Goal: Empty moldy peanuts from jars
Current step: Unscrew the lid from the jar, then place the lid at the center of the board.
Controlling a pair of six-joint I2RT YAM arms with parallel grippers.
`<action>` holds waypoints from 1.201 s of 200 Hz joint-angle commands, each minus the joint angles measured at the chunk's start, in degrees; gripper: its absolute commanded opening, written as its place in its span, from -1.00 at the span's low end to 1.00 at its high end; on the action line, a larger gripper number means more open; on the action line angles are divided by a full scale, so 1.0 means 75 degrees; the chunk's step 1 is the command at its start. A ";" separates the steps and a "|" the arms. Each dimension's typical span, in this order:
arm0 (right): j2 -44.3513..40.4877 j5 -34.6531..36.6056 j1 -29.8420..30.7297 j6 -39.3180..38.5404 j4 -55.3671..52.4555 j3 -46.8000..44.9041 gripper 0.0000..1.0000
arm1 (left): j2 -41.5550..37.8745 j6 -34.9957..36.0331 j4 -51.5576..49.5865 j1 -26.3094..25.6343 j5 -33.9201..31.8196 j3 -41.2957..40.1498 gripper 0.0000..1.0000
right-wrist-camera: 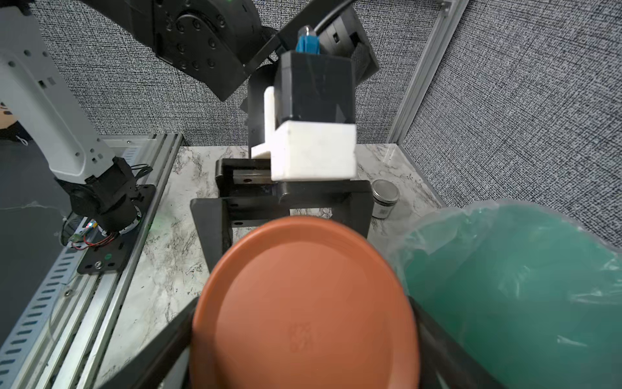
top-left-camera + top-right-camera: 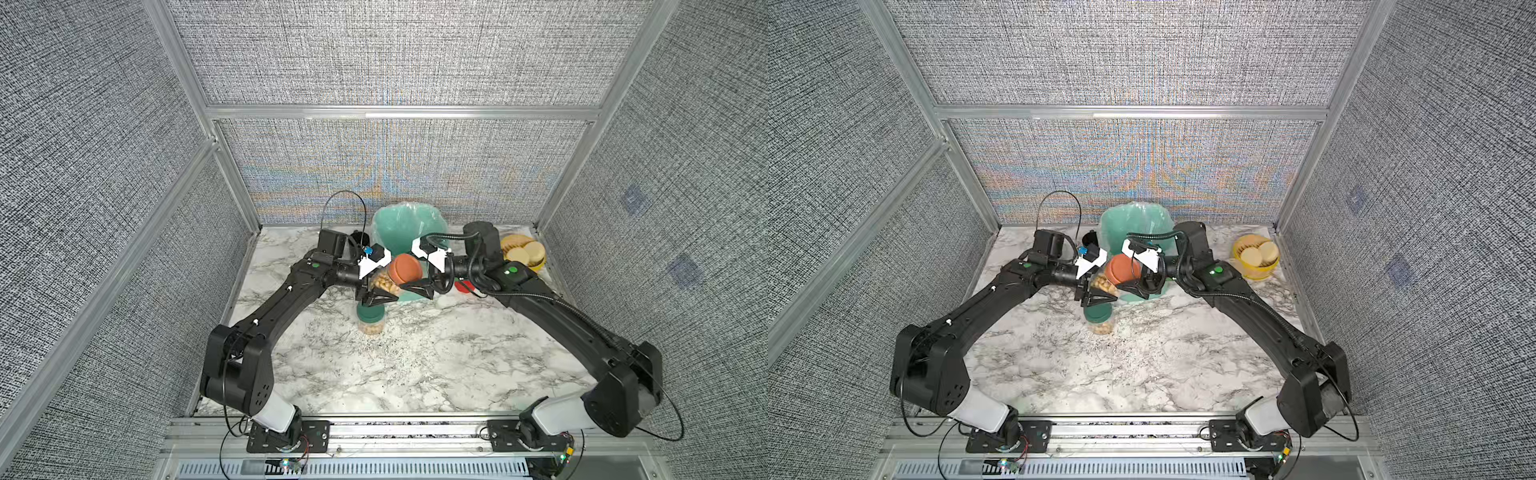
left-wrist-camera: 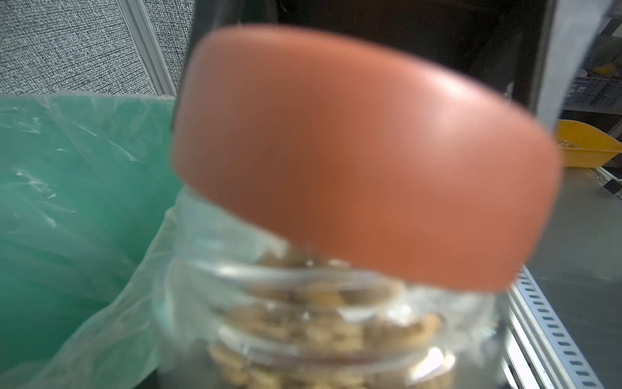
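Peanuts [image 2: 371, 329] fill the green-lidded jar [image 2: 371, 315], which stands upright and capped on the tabletop [image 2: 415, 365] at mid-width, closer to the front edge than anything else there. Just behind and above it, the left gripper [image 2: 379, 289] is clamped on the clear body of the terracotta-lidded jar [image 2: 383, 281]. That jar is held clear of the tabletop and tipped towards the right arm; it too looks full. The right gripper [image 1: 303, 353] has its fingers [image 1: 441, 353] pressed on opposite sides of the terracotta lid [image 1: 303, 296]. In the left wrist view the lid sits crooked on the neck with thread rings exposed below it, so I judge it loosened but not yet off.

Recommendation:
- Draw the lid off along the jar's axis with the left grip firm.
- Hold the mouth up until it is over the green-bagged bin [image 2: 409, 224] directly behind, by the back edge; tipping early would spill peanuts onto the tabletop.

A small silver-lidded tin [image 2: 359, 239] stands beside the bin, and a yellow bowl [image 2: 1258, 274] of discs sits in the back right corner.
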 commanded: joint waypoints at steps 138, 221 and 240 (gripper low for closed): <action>-0.1478 0.0160 -0.0642 0.3248 0.2531 -0.1186 -0.66 | -0.0058 0.0148 0.0332 0.0023 0.0448 0.0110 -1.00; -0.3661 0.4094 -0.1153 0.5541 0.1301 -0.3368 -0.68 | -0.0188 -0.0437 0.1135 0.0024 0.0325 -0.0042 -1.00; -0.4044 0.4804 -0.1307 0.6016 0.0958 -0.3930 -0.69 | -0.0119 -0.0470 0.1103 0.0026 0.0253 0.0039 -1.00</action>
